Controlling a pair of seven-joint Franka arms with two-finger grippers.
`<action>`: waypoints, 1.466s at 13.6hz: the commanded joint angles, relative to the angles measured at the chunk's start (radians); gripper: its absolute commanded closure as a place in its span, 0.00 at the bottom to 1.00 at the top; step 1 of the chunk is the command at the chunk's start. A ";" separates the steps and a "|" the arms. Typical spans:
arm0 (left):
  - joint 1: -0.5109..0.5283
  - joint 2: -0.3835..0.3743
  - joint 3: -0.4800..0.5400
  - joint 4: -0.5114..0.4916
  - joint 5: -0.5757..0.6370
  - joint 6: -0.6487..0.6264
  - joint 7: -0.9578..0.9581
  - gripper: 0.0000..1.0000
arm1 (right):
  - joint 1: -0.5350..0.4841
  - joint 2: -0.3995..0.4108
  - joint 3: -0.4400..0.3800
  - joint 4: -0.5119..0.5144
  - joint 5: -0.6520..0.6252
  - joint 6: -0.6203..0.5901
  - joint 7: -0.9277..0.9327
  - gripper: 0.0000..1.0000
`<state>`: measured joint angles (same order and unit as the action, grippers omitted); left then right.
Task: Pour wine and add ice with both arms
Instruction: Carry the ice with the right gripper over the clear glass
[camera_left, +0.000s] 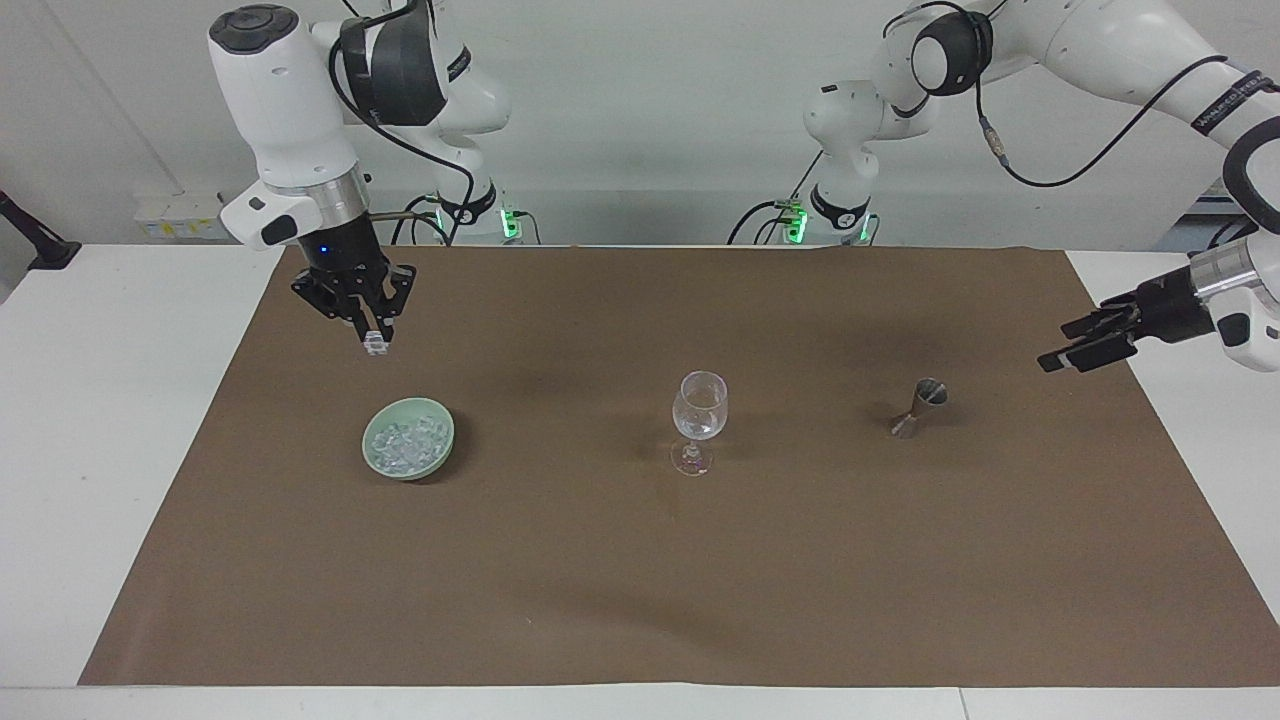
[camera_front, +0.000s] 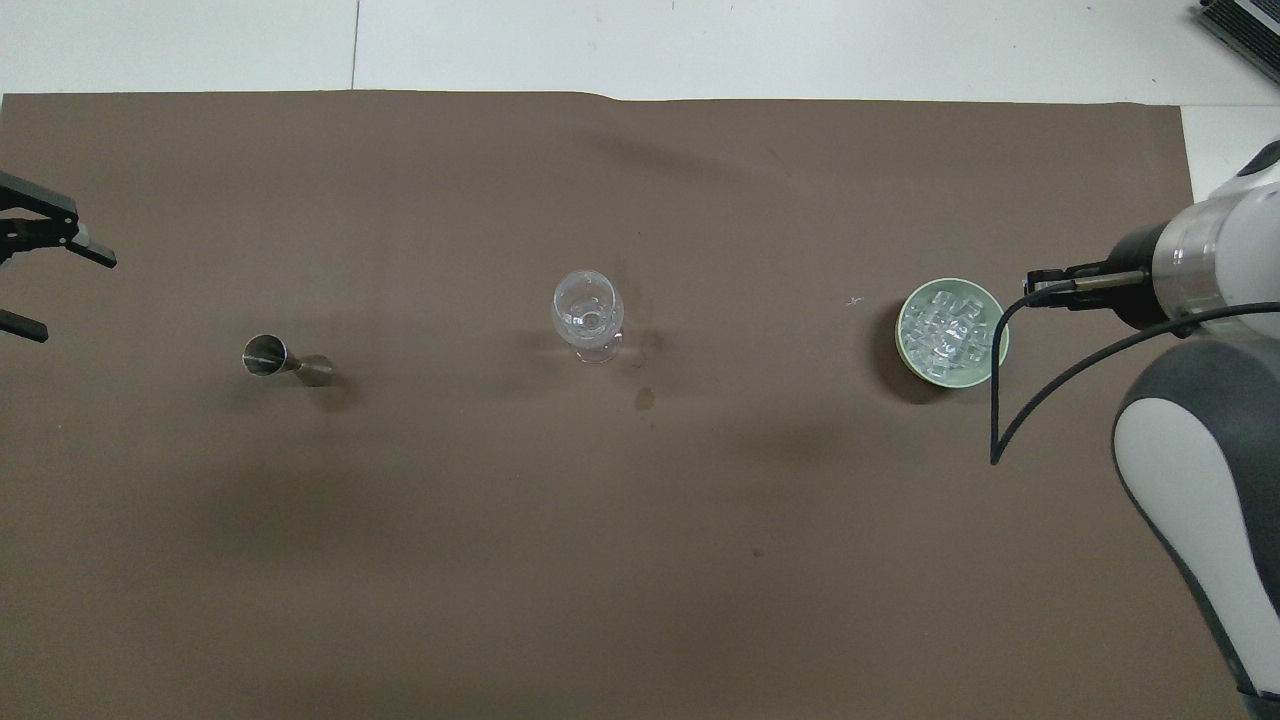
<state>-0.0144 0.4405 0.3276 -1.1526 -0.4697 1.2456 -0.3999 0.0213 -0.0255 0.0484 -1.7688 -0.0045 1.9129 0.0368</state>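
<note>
The right arm's black two-finger gripper (camera_left: 372, 336) hangs in the air above the brown mat, clenched on one small clear cube of ice (camera_left: 376, 346) pinched at its fingertips, high above the pale green round bowl (camera_left: 441, 446). The rest of the ice (camera_left: 404, 441), a heap of whitish glassy chunks, lies in that bowl. The cube is likely light, hard and slick, so the pinch across two flat faces should be kept square and firm; a wet face could let it squirt out.

The clear stemmed wine glass (camera_left: 699, 407) stands upright well apart from the bowl, toward the left arm's end, with bare mat between them. It looks fragile and top-heavy, so the cube is best dropped from just over its rim. The small steel double-cone jigger (camera_left: 920, 408) stands farther still from the bowl. The left arm's gripper (camera_left: 1088, 340) waits released at the mat's edge.
</note>
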 joint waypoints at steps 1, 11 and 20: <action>-0.056 -0.066 0.007 -0.010 0.078 0.043 0.027 0.00 | 0.000 0.027 0.046 0.055 0.021 -0.038 0.092 1.00; -0.226 -0.147 0.002 -0.012 0.353 0.095 0.332 0.00 | 0.112 0.214 0.231 0.337 0.003 -0.139 0.526 1.00; -0.237 -0.158 0.001 -0.013 0.368 0.129 0.384 0.00 | 0.284 0.417 0.229 0.540 -0.045 -0.117 0.787 1.00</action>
<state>-0.2421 0.2981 0.3227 -1.1486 -0.1281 1.3546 -0.0450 0.2819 0.3350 0.2738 -1.3039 -0.0257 1.7997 0.7824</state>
